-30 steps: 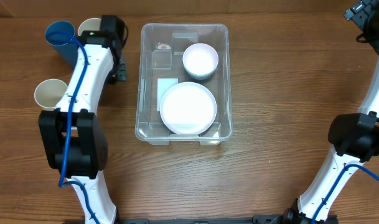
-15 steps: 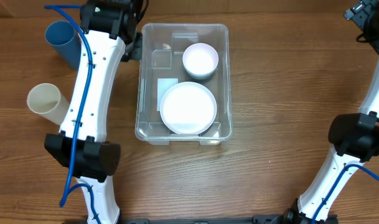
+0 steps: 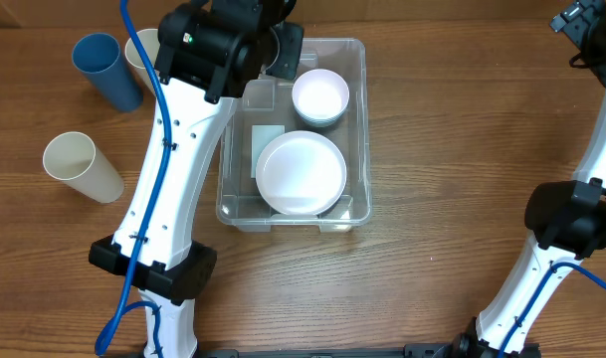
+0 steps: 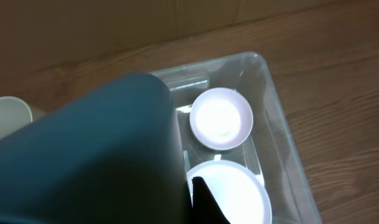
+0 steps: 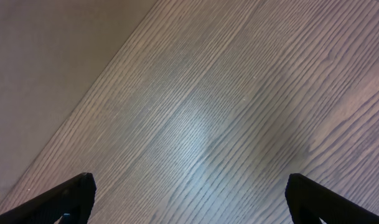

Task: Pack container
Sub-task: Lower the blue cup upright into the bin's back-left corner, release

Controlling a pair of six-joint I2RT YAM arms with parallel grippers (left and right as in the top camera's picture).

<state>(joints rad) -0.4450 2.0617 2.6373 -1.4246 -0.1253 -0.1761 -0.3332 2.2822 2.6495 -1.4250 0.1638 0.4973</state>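
Note:
The container (image 3: 360, 119) is a large clear bin in the middle of the table. It holds a small white bowl (image 3: 320, 96) at the far end and a wide white bowl (image 3: 301, 172) nearer me. My left gripper (image 3: 281, 50) hovers over the bin's far left corner. In the left wrist view it (image 4: 190, 186) is shut on a dark blue cup (image 4: 96, 155) that fills the left of the picture, above the container (image 4: 277, 112) and both bowls (image 4: 221, 118). My right gripper (image 5: 189, 193) is open over bare wood, far right (image 3: 581, 25).
A blue cup (image 3: 108, 70) and a cream cup (image 3: 141, 45) stand at the far left. Another cream cup (image 3: 81, 166) stands nearer me on the left. The left arm's white link (image 3: 173, 169) slants along the bin's left side. The right arm's base (image 3: 571, 214) is at the right.
My left arm has swung right from the cups at the far left to the container's far left corner. The right arm has not moved.

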